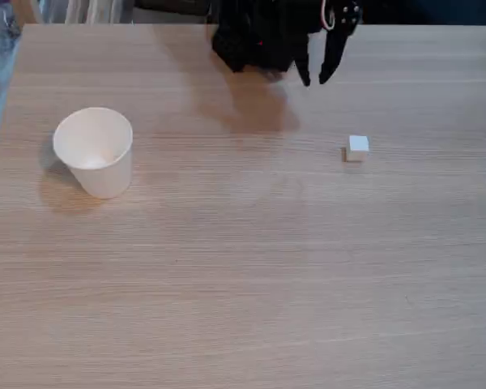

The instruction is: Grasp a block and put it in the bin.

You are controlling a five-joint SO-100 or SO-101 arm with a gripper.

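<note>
A tiny white cube, the block, lies on the wooden table right of centre in the fixed view. The bin, a white paper cup, stands upright at the left with its wide rim up and looks empty. My black gripper hangs at the far edge of the table, fingers pointing down and slightly parted, open with nothing between them. It is beyond the block and a little to its left, well apart from it. The arm's black body sits behind it at the top centre.
The light wooden table stretches wide and bare toward the near side. Its left edge runs diagonally past the cup. Dark clutter lines the back behind the arm.
</note>
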